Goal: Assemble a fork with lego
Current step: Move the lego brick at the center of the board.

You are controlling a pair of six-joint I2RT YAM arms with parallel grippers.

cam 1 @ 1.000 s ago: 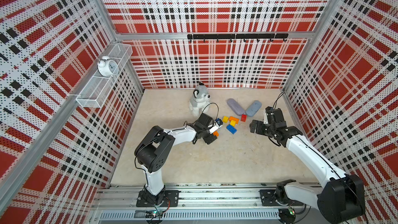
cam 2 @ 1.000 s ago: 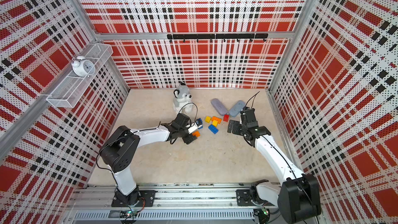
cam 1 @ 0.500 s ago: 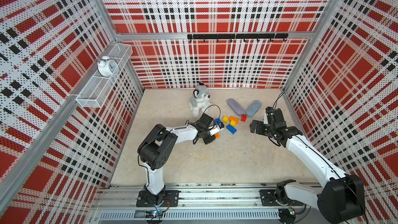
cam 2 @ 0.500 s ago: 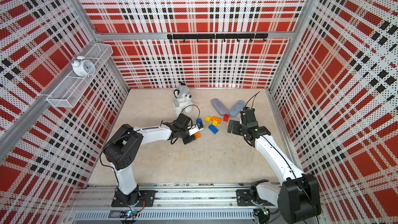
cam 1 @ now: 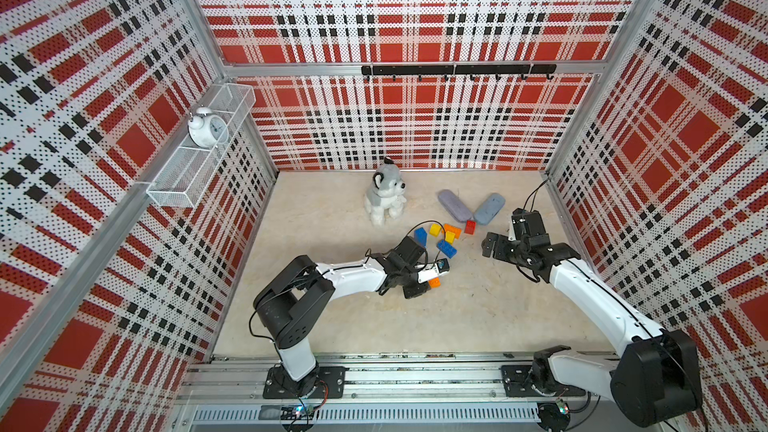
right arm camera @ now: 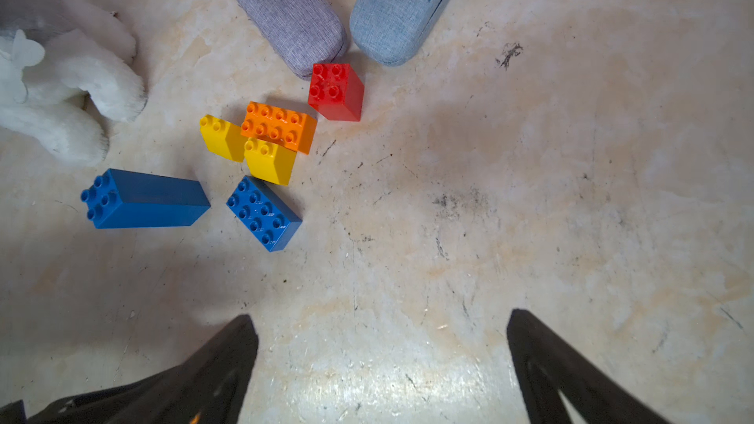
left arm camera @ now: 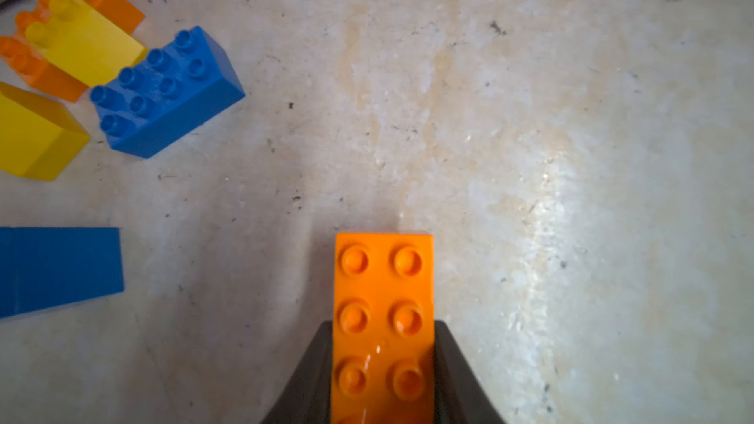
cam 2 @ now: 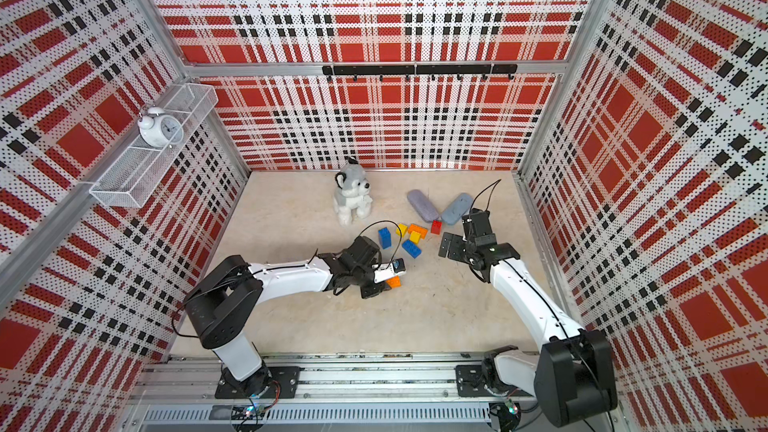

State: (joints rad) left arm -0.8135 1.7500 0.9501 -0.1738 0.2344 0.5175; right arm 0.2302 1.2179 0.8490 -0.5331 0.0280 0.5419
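No assembled fork shows; the lego lies as loose bricks. My left gripper (left arm camera: pixel 383 326) is shut on an orange brick (left arm camera: pixel 383 312), which sticks out past the fingertips, studs toward the camera. Both top views show this orange brick (cam 1: pixel 434 283) (cam 2: pixel 393 282) in front of the pile. The pile holds a long blue brick (right arm camera: pixel 143 199), a blue brick (right arm camera: pixel 263 214), two yellow bricks (right arm camera: pixel 222 136) (right arm camera: pixel 269 161), an orange brick (right arm camera: pixel 279 126) and a red brick (right arm camera: pixel 336 91). My right gripper (right arm camera: pixel 381 320) (cam 1: pixel 498 243) hangs open, to the right of the pile.
A plush husky (cam 1: pixel 384 193) sits behind the pile to its left. Two grey-blue cases (cam 1: pixel 455 204) (cam 1: pixel 489 209) lie behind the red brick. A wire shelf (cam 1: pixel 174 184) with an alarm clock (cam 1: pixel 205 130) hangs on the left wall. Plaid walls close three sides.
My left gripper has shut on the orange brick and carried it toward the front, away from the pile. The right arm has not moved.
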